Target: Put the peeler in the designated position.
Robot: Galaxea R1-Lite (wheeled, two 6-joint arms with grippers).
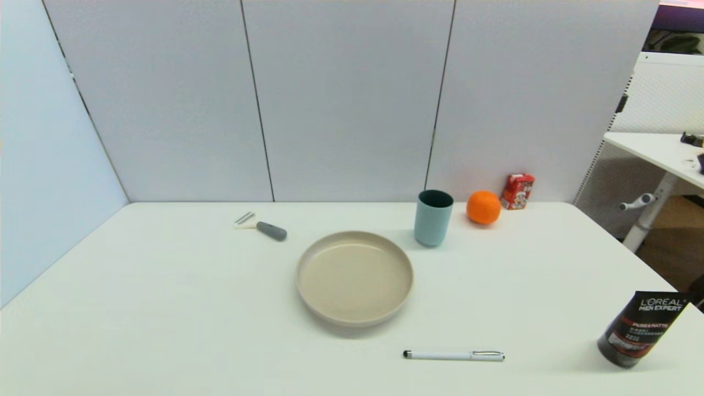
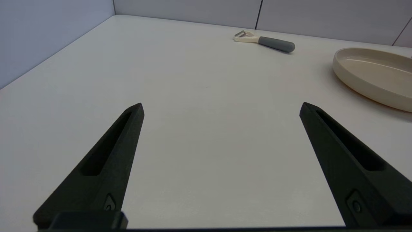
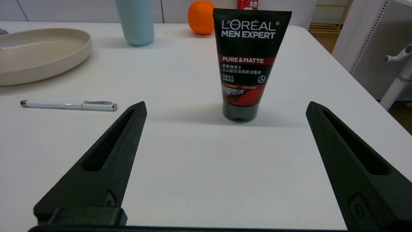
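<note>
The peeler (image 1: 260, 225) lies flat near the table's back, left of the beige plate (image 1: 309, 287), its cream forked head pointing left and its grey handle right. The left wrist view shows the peeler (image 2: 264, 41) far ahead of my left gripper (image 2: 221, 109), which is open over bare tabletop with nothing between its fingers. My right gripper (image 3: 226, 107) is open too, low over the table near the front right, facing a black tube. Neither arm shows in the head view. The designated position is plain white tabletop with no mark to see.
A light-blue cup (image 1: 433, 218), an orange (image 1: 483, 207) and a small red carton (image 1: 517, 191) stand at the back right. A white pen (image 1: 454, 356) lies near the front edge. A black L'Oréal tube (image 1: 639, 328) stands at the front right.
</note>
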